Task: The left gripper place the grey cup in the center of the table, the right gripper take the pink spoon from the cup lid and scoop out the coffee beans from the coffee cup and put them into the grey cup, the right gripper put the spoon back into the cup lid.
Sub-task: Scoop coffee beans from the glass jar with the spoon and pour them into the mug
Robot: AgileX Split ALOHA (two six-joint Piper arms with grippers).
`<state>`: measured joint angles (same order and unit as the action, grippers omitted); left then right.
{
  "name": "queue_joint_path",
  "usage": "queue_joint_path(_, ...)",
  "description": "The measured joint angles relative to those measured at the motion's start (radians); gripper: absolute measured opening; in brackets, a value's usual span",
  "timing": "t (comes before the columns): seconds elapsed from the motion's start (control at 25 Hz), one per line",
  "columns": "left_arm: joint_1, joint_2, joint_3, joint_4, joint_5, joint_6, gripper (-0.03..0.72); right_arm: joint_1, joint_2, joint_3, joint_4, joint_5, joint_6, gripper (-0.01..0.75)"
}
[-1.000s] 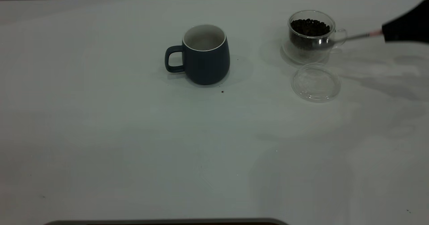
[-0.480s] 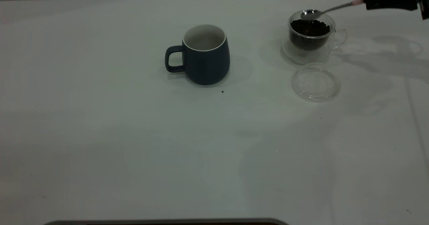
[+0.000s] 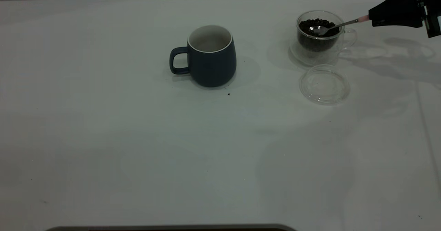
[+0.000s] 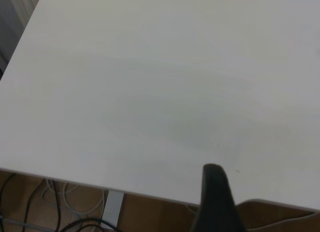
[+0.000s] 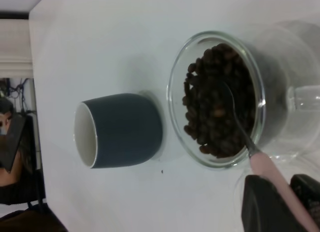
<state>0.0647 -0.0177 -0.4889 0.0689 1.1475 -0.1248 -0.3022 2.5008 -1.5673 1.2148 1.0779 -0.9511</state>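
- My right gripper is clamped on the pink spoon, its jaws pinched tight around the pink handle end, as the right wrist view shows.
- From those jaws the metal stem runs outward and down over the rim of the coffee cup, and the bowl of the spoon sits among the coffee beans on top of the heap.
- In the wrist view the bowl lies on the beans, partly sunk in; I can't tell whether any beans are in it.
- The glass handle of the coffee cup points toward my right jaws, just under the spoon stem.
- The cup lid lies flat on the table, below and ahead of the jaws, just beside the coffee cup but apart from it.
- The grey cup stands upright well beyond the spoon's tip, past the coffee cup, with its handle turned away from my right gripper; a dark speck lies near its base.
- My left gripper hangs over the table edge, only one dark finger showing, so I cannot tell how its jaws stand.
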Motion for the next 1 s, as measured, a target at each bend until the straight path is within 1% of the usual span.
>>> queue_joint_path(0.64,0.000,0.000,0.000,0.000,0.000,0.000,0.567,-0.001,0.030,-0.002,0.017,0.013,0.040,0.100)
queue_joint_path(0.8,0.000,0.000,0.000,0.000,0.000,-0.002,0.567,-0.012,0.030,-0.002,0.023,0.024,0.044,0.100)
queue_joint_path(1.0,0.000,0.000,0.000,0.000,0.000,-0.002,0.567,-0.038,0.030,-0.002,0.033,0.064,0.062,0.100)
